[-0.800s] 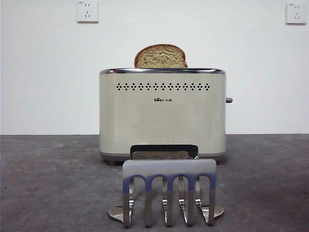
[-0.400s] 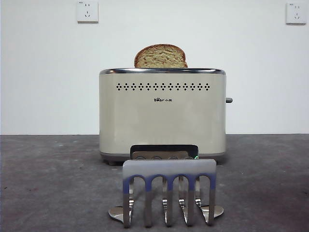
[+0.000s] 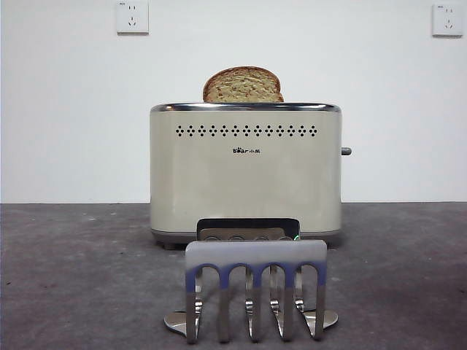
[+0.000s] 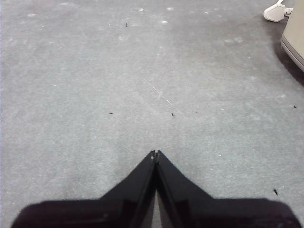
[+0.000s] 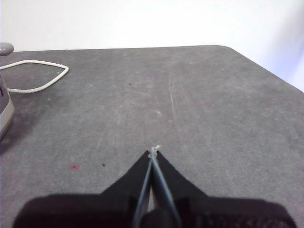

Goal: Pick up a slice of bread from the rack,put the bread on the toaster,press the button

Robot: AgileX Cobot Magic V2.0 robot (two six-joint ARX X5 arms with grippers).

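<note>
The toaster [image 3: 246,171] stood square across the middle of the table [image 3: 73,277], its long side facing the front view; the rack [image 3: 255,288] sat just near of it, all four slots bare; the slice of bread [image 3: 243,85] stood upright in the toaster's top, its domed half showing above the chrome rim, so the loading looked done and only the press was left. The button [image 3: 346,152] stuck out sideways from the toaster's right end, its axis running left to right. The right wrist view caught that knob [image 5: 5,48] and a white cord [image 5: 35,76] at its edge, with the toaster's corner close by; the left wrist view showed only a far corner of the toaster [image 4: 295,33]; so the right arm seemed the nearer to the button. The right gripper [image 5: 153,153] had its jaws pressed together over bare table, holding nothing; the left gripper [image 4: 155,153] was likewise closed and empty.
</note>
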